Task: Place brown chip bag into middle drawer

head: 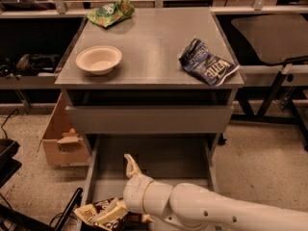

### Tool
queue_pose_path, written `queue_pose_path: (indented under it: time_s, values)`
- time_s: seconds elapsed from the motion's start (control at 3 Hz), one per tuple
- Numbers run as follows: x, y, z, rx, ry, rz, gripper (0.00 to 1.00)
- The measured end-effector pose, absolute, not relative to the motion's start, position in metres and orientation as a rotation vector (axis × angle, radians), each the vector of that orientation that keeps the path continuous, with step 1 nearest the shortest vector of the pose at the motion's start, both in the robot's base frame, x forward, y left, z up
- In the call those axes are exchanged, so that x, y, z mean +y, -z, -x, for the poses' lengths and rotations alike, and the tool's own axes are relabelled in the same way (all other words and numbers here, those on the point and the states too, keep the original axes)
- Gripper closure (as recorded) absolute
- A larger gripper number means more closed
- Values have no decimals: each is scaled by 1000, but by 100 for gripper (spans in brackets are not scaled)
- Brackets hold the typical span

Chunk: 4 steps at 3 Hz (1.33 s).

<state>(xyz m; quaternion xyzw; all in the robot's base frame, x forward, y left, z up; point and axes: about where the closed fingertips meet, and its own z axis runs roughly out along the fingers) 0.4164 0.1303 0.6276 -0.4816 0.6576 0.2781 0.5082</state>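
Observation:
The brown chip bag point(103, 211), dark brown with white lettering and a pale tan flap, lies at the front left of the open middle drawer point(159, 160), its left end at the drawer's left wall. My gripper point(127, 189) is just above and right of the bag, open and empty. One finger point(130, 165) points up over the drawer floor. My white arm point(216, 215) comes in from the lower right and hides the drawer's front part.
The cabinet top point(149, 37) carries a pale bowl point(98, 59), a dark blue bag point(207, 61) and a green bag point(110, 12). A shut drawer front point(149, 119) sits above the open one. A cardboard box point(62, 138) stands on the floor at left.

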Motion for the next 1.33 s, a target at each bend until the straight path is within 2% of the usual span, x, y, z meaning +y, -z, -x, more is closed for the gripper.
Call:
queue_pose_path:
  time_s: [0.33, 1.33]
  values:
    - [125, -683, -399, 1565, -640, 1122, 0]
    - [-11, -892, -442, 1693, -278, 1065, 0]
